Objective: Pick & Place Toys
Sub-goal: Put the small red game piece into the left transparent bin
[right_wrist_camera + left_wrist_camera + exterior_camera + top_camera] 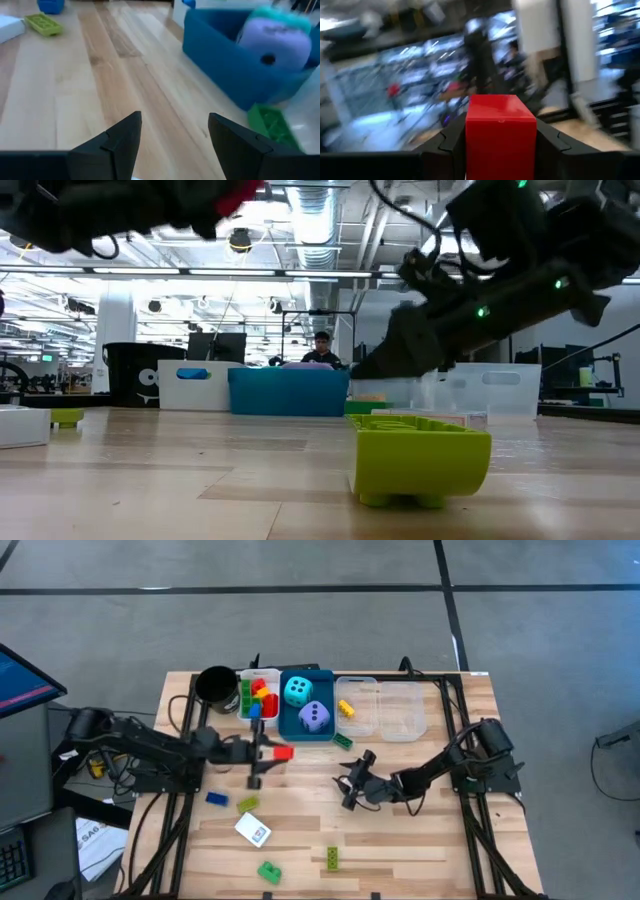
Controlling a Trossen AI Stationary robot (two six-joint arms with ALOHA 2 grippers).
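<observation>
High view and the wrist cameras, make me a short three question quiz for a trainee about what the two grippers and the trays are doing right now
1. True or false: the left gripper is shut on a red brick.
2. Which tray holds the cyan die and the purple die?
A. the white tray
B. the blue tray
C. the clear tray
3. Fill in: the right gripper is ____ and holds nothing, low over the bare table.

Key
1. True: the brick sits between its fingers, lifted in front of the white tray.
2. B, the blue tray.
3. open
</observation>
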